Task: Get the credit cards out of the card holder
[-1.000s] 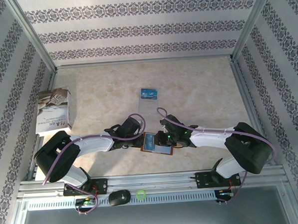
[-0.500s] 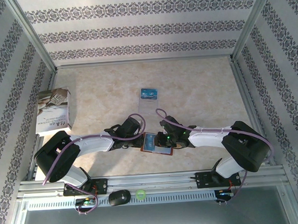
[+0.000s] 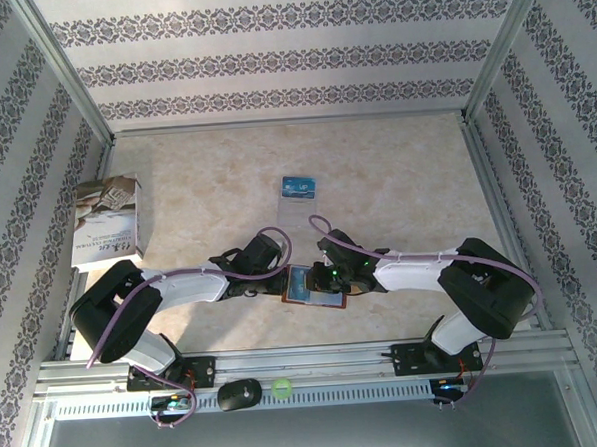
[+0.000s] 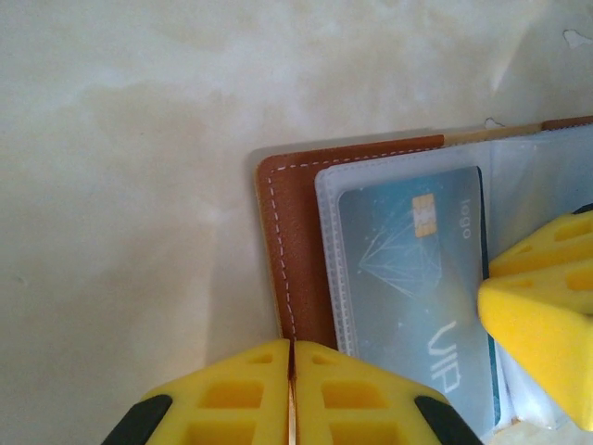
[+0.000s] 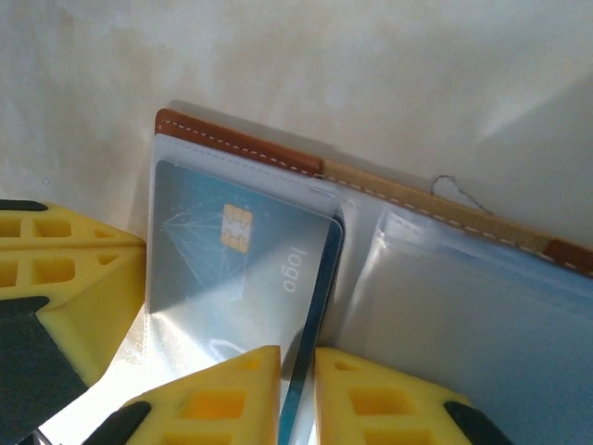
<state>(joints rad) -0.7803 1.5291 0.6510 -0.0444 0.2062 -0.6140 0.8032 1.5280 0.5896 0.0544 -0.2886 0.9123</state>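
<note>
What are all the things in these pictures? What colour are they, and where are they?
card holder: one, reddish-brown, open, near middle of table
credit card in holder: one, blue, in a clear pocket
loose card: one, blue, farther back on table
pale sheet: one, translucent, by the loose card
booklet: one, white-grey, table's left side
mouse-shaped thing: one, black, front rail
ball: one, green, beside it
table: one, pale marbled
left gripper: yellow fingers, shut, at holder's edge
right gripper: yellow fingers, shut on credit card in holder
</note>
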